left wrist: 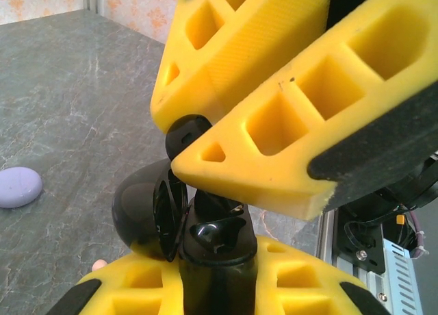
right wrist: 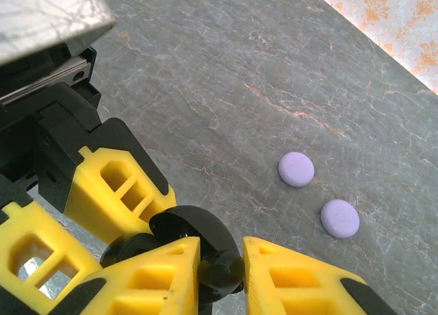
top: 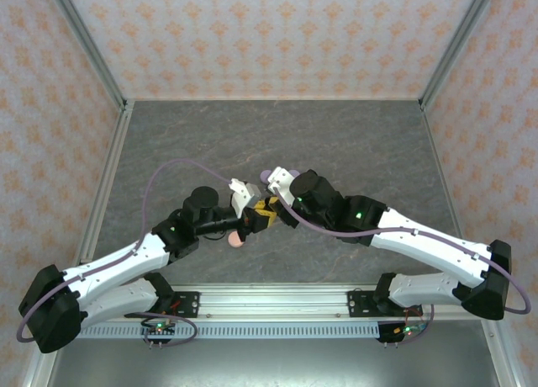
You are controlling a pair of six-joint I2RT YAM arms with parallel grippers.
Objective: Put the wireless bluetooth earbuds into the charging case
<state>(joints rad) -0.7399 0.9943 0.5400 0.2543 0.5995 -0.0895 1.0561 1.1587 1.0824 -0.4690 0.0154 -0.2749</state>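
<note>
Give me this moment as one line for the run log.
left gripper: shut on open black case | right gripper: shut on black earbud | lavender cases: on table

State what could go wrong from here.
1. The black earbud, pinched at the right gripper's tips, may slip and drop to the table.
2. The grippers crowd closely; the right one could knock the open black case out of the left gripper.

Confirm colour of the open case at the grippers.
Black: the case, clearest in the left wrist view.
</note>
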